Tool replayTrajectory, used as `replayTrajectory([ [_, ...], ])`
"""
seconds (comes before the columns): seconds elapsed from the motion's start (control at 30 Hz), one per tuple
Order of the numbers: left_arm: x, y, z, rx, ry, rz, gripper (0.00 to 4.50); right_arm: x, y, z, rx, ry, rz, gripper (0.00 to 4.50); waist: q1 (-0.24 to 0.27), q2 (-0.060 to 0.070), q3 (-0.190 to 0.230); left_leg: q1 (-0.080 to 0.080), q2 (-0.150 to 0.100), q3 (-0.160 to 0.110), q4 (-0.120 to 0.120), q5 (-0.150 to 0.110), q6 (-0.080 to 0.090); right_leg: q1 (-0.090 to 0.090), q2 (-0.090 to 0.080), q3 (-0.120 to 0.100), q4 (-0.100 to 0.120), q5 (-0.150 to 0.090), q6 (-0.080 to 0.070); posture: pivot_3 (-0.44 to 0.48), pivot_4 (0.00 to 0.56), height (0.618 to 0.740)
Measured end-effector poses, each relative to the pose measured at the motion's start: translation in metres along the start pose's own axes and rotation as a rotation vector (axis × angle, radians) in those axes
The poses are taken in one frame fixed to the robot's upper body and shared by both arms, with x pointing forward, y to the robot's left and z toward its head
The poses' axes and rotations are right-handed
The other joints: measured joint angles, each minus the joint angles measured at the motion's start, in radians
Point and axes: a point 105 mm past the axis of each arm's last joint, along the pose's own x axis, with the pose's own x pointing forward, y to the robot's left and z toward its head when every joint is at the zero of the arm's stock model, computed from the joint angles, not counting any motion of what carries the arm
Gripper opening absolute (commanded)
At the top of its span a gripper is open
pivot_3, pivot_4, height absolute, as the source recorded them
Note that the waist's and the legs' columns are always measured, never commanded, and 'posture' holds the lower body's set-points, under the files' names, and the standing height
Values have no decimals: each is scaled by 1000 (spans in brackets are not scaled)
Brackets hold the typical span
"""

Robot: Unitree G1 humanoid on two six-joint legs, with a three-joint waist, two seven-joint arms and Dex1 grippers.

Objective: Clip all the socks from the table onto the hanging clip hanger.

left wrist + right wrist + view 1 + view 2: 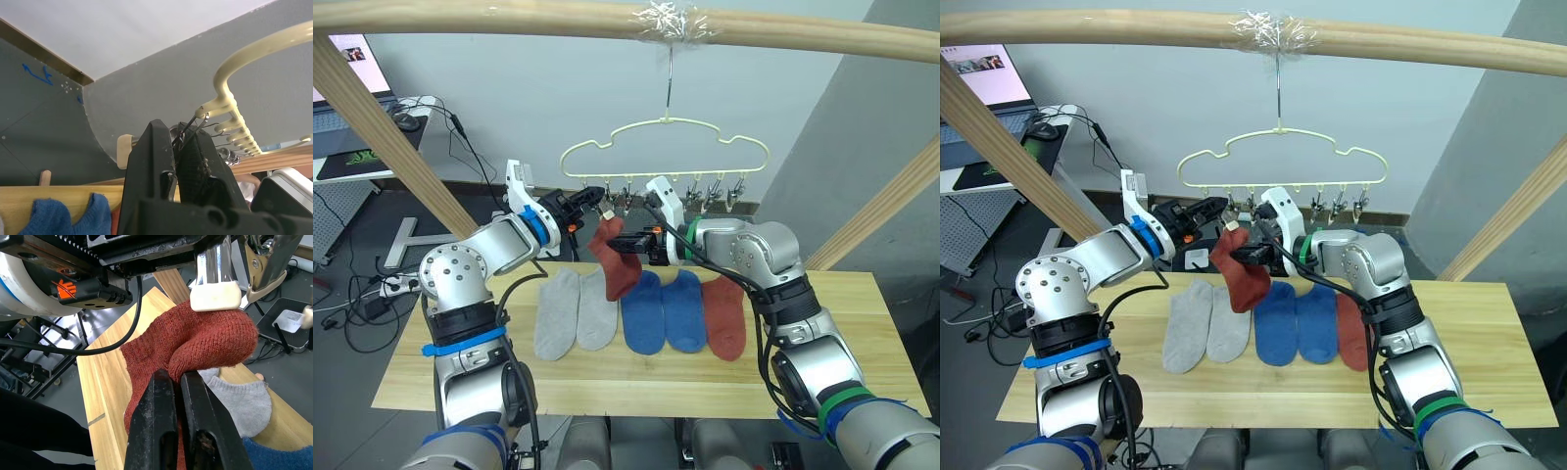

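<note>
Right wrist view shows the right gripper (177, 382) pinched shut on a rust red sock (195, 345), held up under the clip hanger (666, 147). The left gripper (182, 147) seems closed around an end clip (193, 128). Five socks (636, 311) lie on the table (862, 343); a wooden pole (607, 20) crosses overhead.

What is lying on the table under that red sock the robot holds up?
Under the raised rust red sock, five socks lie on the table: two grey, two blue and another rust red sock. It partly covers their upper ends.
</note>
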Motion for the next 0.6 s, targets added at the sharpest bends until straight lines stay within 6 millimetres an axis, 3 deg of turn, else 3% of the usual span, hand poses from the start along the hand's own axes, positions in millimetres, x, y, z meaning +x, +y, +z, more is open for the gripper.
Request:
replayTrajectory([
  [0.2,0,-1,-2,7,4,-2,138,3,0,13,-28,-17,-3,37,0,0,0,0,0,0,0,0,0,0,0,0,0,0,0,158,176,740],
  [0.53,-1,-1,-3,12,0,-3,138,5,-4,15,-33,-14,-9,37,0,0,0,0,0,0,0,0,0,0,0,0,0,0,0,158,176,740],
  [0.57,-1,-1,-3,12,0,-3,871,5,-4,15,-33,-14,-9,0,0,0,0,0,0,0,0,0,0,0,0,0,0,0,0,158,176,740],
  [0.6,-1,-1,-3,11,1,-1,1137,5,-4,15,-33,-14,-9,0,0,0,0,0,0,0,0,0,0,0,0,0,0,0,0,158,176,740],
])
